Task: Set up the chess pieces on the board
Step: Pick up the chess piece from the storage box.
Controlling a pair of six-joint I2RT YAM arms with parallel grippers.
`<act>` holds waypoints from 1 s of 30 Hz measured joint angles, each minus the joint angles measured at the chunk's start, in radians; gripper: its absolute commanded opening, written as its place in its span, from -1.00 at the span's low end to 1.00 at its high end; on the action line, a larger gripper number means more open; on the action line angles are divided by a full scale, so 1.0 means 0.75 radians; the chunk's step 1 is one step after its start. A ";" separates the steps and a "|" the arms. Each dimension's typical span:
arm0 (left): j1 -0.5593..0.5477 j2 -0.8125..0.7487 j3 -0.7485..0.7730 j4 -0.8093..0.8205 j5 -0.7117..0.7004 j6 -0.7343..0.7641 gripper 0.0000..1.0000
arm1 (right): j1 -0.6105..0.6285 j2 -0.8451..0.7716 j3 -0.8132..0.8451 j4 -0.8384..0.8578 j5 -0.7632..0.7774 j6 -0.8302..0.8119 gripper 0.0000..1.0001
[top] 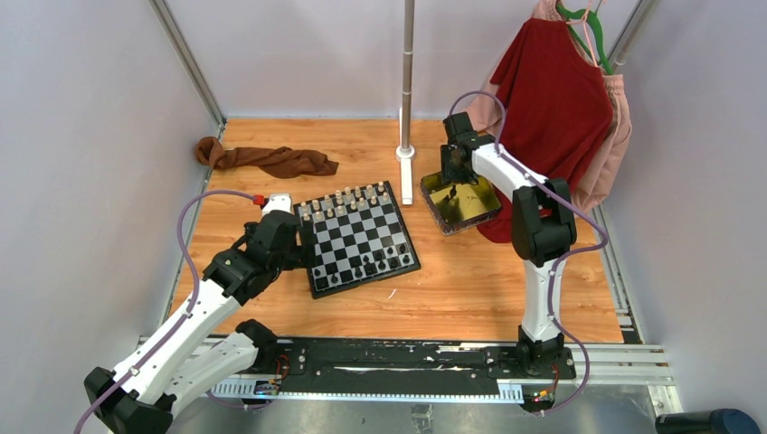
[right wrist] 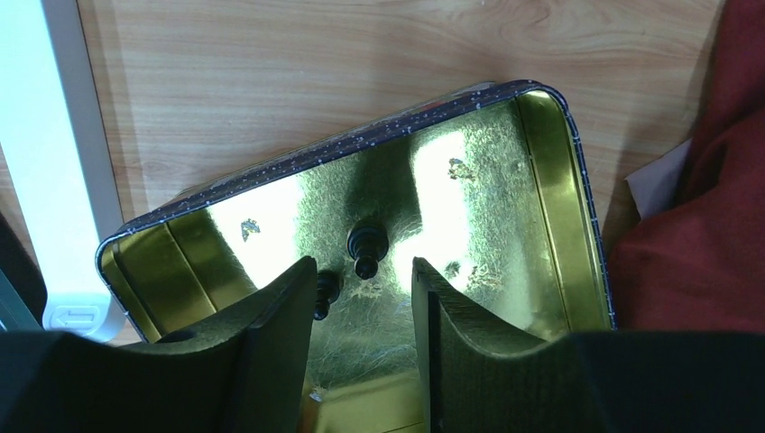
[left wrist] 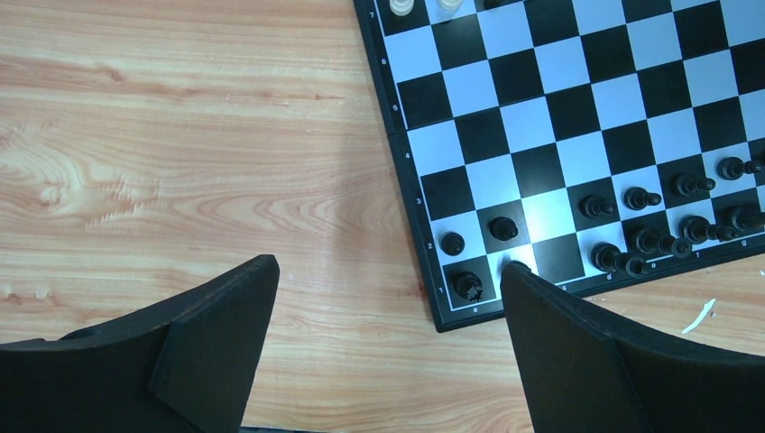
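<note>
left gripper (left wrist: 388,275) hangs wide open and empty over the tabletop (left wrist: 180,135), just beside the board (left wrist: 577,117) corner, parked clear I'd guess. black pieces (left wrist: 642,198) part-fill the near rows, pale pieces (top: 348,201) the far rows. farther back, right gripper (right wrist: 363,266) is inside the gold tin (right wrist: 559,180), jaws apart, nothing clamped. loose black piece (right wrist: 365,245) sits just ahead of the gap, looks lined up for a pick. second piece (right wrist: 326,290) lies beside one finger.

Room on the left, a squeeze on the right

Bare table (top: 470,289) lies in front of and left of the board (top: 357,237), where the left tool (left wrist: 388,264) hangs spread wide. The right tool (right wrist: 361,271) points into the tin (right wrist: 550,180), its walls on either side, red garment (top: 556,99) just beside, pole (top: 408,81) near.
</note>
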 measured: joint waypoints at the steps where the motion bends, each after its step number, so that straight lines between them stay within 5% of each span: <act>1: 0.000 0.000 0.000 0.000 0.000 0.000 1.00 | -0.001 0.000 0.000 0.000 -0.002 0.000 -0.09; 30: 0.000 -0.007 -0.001 0.000 -0.001 0.003 1.00 | -0.007 0.010 -0.008 0.011 -0.019 0.005 -0.46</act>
